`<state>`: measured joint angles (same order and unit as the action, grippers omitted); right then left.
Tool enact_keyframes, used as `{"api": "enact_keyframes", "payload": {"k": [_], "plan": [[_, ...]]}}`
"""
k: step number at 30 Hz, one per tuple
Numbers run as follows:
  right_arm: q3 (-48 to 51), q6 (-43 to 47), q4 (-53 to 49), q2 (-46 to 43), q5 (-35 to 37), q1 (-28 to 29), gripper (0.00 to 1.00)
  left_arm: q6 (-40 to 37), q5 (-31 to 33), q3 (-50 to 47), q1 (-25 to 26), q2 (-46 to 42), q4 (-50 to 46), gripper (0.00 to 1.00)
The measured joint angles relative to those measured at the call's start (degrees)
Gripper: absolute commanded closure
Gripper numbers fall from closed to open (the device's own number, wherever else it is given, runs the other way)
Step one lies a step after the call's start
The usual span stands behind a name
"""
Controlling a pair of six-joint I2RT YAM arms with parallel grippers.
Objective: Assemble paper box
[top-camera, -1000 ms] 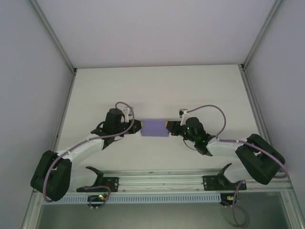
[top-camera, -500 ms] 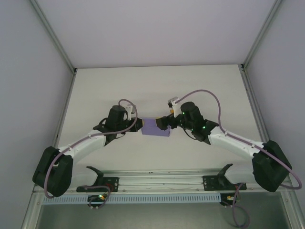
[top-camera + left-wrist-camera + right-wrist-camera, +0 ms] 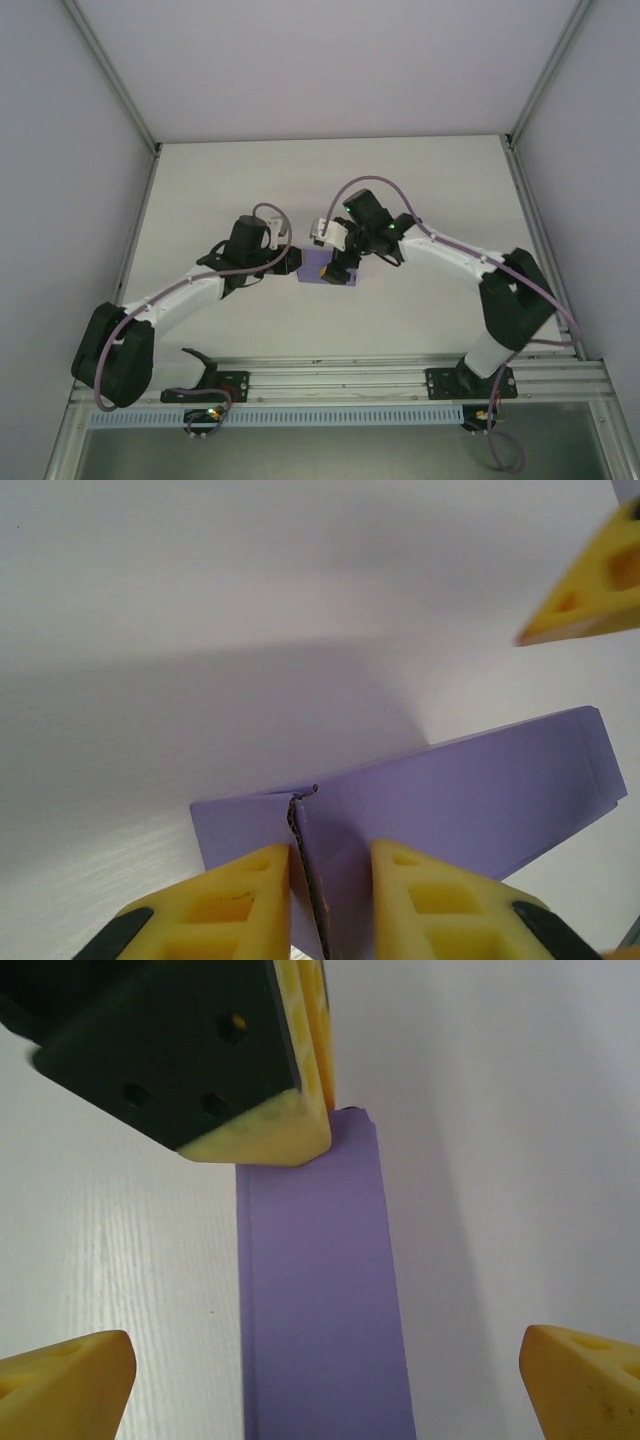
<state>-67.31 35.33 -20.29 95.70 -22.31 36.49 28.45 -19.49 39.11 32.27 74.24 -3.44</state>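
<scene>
While straddling the upright end flap of the paper box point(image 3: 450, 800) with the left hand point(image 3: 330, 880), shows one finger against the card, a slight gap at the other — clenched or released, cannot tell. Lies flat mid-counter point(image 3: 420, 180). Holds the right hand point(image 3: 325, 1375) released above the box — fingertips point(image 3: 60, 1375) spread wide to either side.

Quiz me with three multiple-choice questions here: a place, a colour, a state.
1. Where is the paper box?
A. at a far corner
B. between the left gripper and right gripper
C. beside an arm's base
2. What colour is the box?
A. purple
B. green
C. red
3. The right gripper is:
A. shut on the box
B. shut, empty
C. wide open
Answers: B, the top view shows it between both grippers; A, its card is purple; C, its fingers stand far apart, the box between.
</scene>
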Motion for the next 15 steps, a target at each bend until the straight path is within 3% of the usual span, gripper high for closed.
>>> {"api": "enact_keyframes", "payload": {"k": [3,8,11,15], "plan": [[-3.2,3.5,-3.3,4.8,0.0,0.0,0.02,-0.2,0.0,0.4,0.0,0.1,-0.7,0.75],[-5.3,6.1,-6.4,9.9,1.2,0.0,0.15,-0.7,0.0,0.7,-0.1,0.1,-1.4,0.71],[-7.5,6.8,-7.6,11.5,1.9,0.0,0.3,-1.2,0.0,0.8,-0.4,0.1,-1.6,0.72],[-8.7,7.1,-9.0,12.4,2.6,0.2,0.61,-1.5,0.1,1.1,-0.9,0.1,-2.0,0.69]]}}
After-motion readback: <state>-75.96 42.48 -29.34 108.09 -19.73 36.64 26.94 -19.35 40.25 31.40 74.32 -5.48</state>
